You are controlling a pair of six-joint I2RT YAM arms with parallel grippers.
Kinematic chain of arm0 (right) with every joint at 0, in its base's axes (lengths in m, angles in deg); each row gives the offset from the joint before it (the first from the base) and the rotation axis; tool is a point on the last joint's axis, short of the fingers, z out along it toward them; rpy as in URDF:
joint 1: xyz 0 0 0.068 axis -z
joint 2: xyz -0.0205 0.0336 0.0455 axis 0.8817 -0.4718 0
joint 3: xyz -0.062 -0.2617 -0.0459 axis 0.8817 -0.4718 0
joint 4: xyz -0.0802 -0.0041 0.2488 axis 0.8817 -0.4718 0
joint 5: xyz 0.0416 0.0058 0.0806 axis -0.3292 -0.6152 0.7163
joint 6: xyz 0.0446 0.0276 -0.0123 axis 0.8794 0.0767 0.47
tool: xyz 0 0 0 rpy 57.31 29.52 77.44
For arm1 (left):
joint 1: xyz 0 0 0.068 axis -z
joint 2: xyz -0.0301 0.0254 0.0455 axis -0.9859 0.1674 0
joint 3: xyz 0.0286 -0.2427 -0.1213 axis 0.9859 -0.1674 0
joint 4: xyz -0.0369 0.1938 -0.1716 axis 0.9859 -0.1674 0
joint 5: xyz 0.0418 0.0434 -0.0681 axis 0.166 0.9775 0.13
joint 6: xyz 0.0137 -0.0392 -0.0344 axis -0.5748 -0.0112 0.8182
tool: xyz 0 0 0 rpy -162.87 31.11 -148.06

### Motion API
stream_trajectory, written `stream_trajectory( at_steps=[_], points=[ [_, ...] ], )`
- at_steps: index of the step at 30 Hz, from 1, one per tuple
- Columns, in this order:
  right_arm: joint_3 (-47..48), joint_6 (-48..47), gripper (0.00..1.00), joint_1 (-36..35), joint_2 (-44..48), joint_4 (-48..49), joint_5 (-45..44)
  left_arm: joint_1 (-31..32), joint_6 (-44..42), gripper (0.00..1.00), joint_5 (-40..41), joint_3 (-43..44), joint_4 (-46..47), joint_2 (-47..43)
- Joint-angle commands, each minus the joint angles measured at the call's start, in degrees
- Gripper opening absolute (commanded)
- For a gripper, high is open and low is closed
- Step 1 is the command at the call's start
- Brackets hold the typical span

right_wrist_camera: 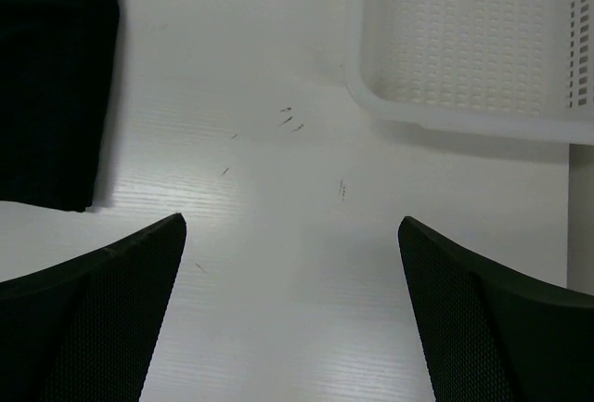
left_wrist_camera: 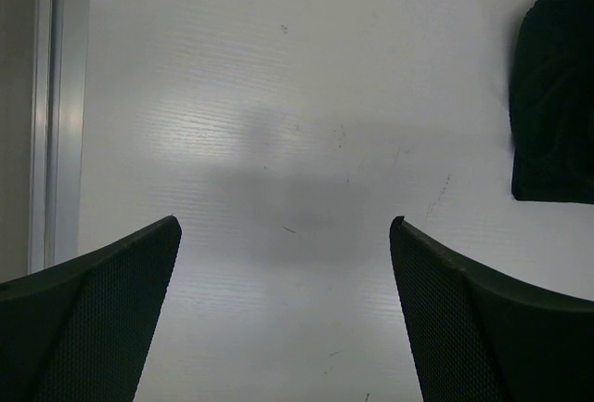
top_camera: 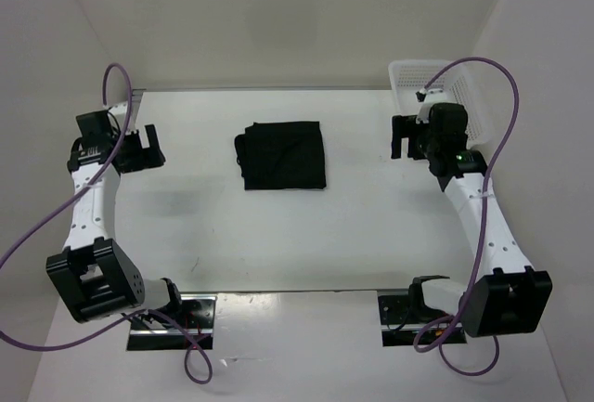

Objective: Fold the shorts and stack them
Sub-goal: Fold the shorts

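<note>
The black shorts lie folded into a compact rectangle at the middle of the white table, toward the back. Their edge shows at the top right of the left wrist view and at the top left of the right wrist view. My left gripper hovers well to the left of the shorts, open, with only bare table between its fingers. Well to the right of the shorts, my right gripper is also open and empty. Neither gripper touches the fabric.
A white plastic mesh basket stands at the back right corner, just behind the right gripper, and its rim shows in the right wrist view. A metal rail runs along the table's left edge. White walls enclose the table.
</note>
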Motion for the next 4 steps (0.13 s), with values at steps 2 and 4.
stream_trajectory(
  at_steps=[2, 4],
  points=[
    [1.1, 2.9, 1.0, 0.3, 2.5, -0.8, -0.6, -0.3, -0.2, 1.0, 0.3, -0.2, 1.1, -1.1],
    [1.1, 2.9, 1.0, 0.3, 2.5, -0.8, -1.2, -0.3, -0.2, 1.0, 0.3, -0.2, 1.1, -1.6]
  ],
)
